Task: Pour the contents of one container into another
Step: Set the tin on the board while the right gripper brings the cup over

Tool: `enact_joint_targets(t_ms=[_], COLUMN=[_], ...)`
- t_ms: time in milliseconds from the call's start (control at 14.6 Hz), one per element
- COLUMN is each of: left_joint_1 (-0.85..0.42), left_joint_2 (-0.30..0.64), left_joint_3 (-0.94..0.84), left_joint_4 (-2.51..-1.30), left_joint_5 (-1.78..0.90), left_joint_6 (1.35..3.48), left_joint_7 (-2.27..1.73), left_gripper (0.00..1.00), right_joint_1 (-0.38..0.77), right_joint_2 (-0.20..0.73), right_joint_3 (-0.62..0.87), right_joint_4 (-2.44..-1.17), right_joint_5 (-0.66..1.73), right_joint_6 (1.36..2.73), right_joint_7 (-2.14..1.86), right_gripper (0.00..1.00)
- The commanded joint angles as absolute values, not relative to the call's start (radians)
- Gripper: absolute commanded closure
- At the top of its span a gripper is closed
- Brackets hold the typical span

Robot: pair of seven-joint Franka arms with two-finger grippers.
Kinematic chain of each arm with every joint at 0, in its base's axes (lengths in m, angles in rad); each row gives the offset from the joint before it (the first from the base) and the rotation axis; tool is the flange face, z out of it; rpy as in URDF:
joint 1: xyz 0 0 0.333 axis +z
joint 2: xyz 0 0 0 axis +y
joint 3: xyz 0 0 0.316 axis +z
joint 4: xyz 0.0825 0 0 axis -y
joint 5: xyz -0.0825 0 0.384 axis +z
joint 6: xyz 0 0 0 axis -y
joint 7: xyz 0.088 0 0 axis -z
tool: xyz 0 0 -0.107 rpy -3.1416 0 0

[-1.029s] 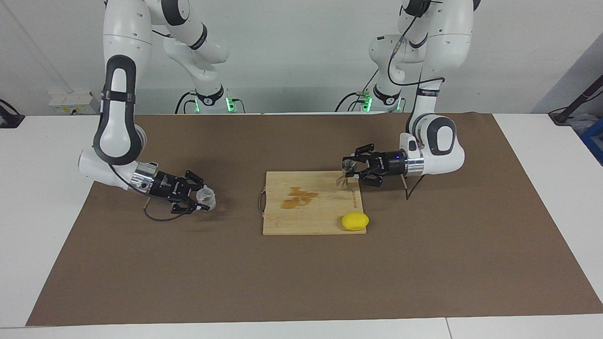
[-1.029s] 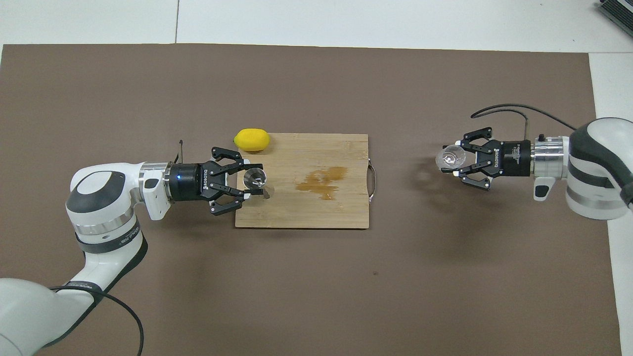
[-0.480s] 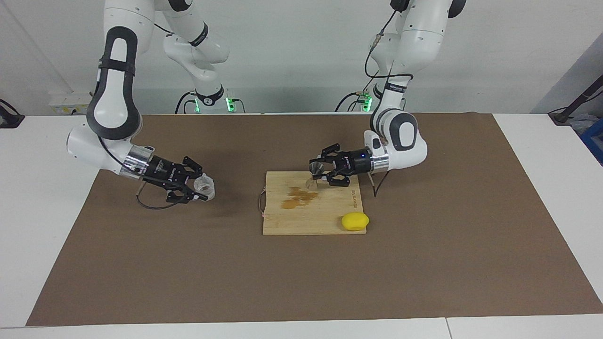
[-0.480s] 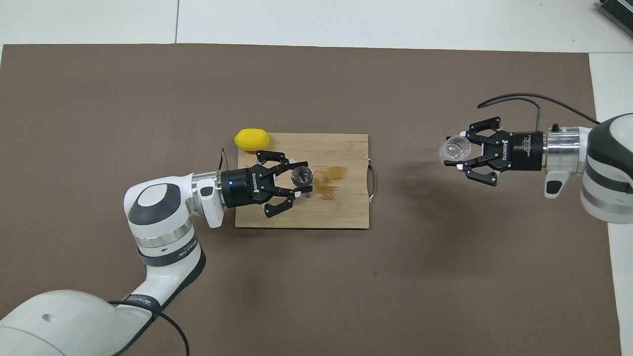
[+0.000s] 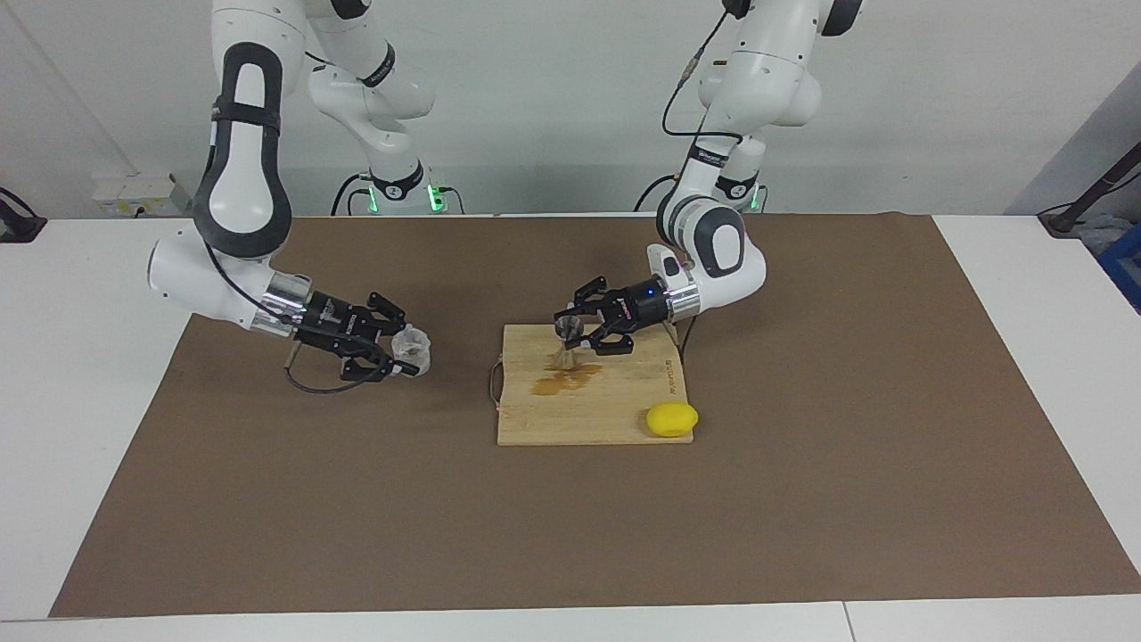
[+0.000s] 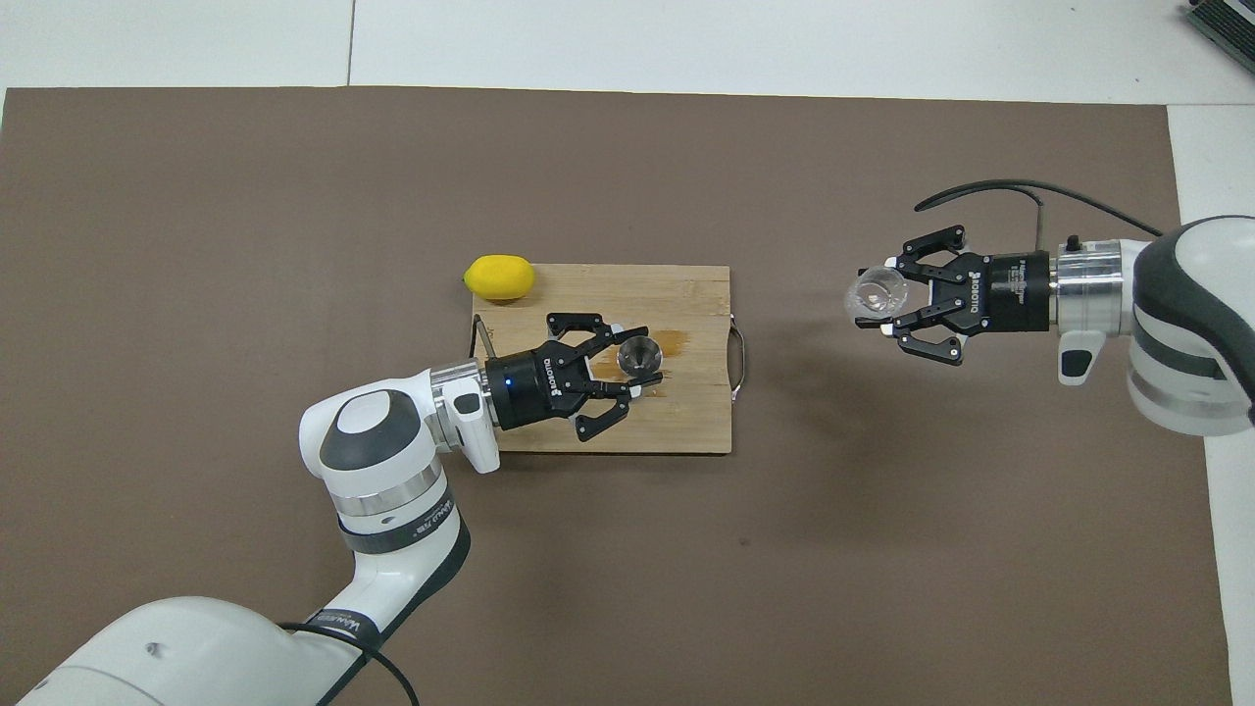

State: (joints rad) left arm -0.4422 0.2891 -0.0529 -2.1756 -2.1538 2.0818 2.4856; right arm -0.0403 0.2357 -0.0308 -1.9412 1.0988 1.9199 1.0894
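Note:
My left gripper [image 5: 569, 336] is shut on the grey steel hourglass jigger [image 5: 565, 355]. It holds the jigger upright over the middle of the wooden cutting board [image 5: 615, 406], its base at or just above the wood. From overhead the jigger's open mouth [image 6: 640, 352] shows between the fingers of the left gripper [image 6: 638, 361]. My right gripper [image 5: 408, 348] is shut on the small clear glass cup [image 5: 416, 344]. It holds the cup well above the brown mat, apart from the board toward the right arm's end. From overhead the cup [image 6: 873, 292] sits in the right gripper [image 6: 879, 299].
A yellow lemon [image 5: 672, 419] lies at the board's corner, farther from the robots, toward the left arm's end; it also shows overhead [image 6: 500, 277]. A brown stain [image 5: 562, 382] marks the board's middle. A brown mat [image 5: 802, 464] covers the table. The board has a wire handle [image 6: 738, 358].
My left gripper has carried the jigger from the board's edge toward its middle, over the stain. My right gripper has moved the cup a little toward the board.

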Motion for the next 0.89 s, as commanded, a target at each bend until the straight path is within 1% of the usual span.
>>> enact_joint_targets(t_ms=[0,343,480,617,823], left_joint_1=[-0.465,-0.463,-0.463,-0.466,-0.468], left_joint_2=[0.314,0.316,0.318,0.336,0.341], left_joint_3=[-0.037,-0.037,-0.037,-0.037,-0.037], left_joint_4=[-2.154,-2.149,-2.149,-2.149,-2.149], left_joint_5=[-2.207,-2.230,-2.256,-2.260,-2.261], left_joint_6=[2.094,2.103,2.112,2.115,2.118], left_joint_7=[2.551,2.614,2.704,2.711,2.715], left_gripper=[0.67,0.66,0.66,0.66,0.62], right_joint_1=[-0.002,0.052,0.081,0.097,0.124], right_joint_2=[0.230,0.232,0.233,0.227,0.225], right_joint_3=[-0.029,-0.029,-0.029,-0.029,-0.029], right_joint_4=[-1.934,-1.904,-1.896,-1.896,-1.894], right_joint_5=[1.075,1.046,1.014,0.999,0.991], right_joint_6=[1.950,1.960,1.954,1.944,1.944], right_joint_7=[1.114,1.115,1.114,1.117,1.144], right_gripper=[1.00,1.00,1.00,1.00,1.00])
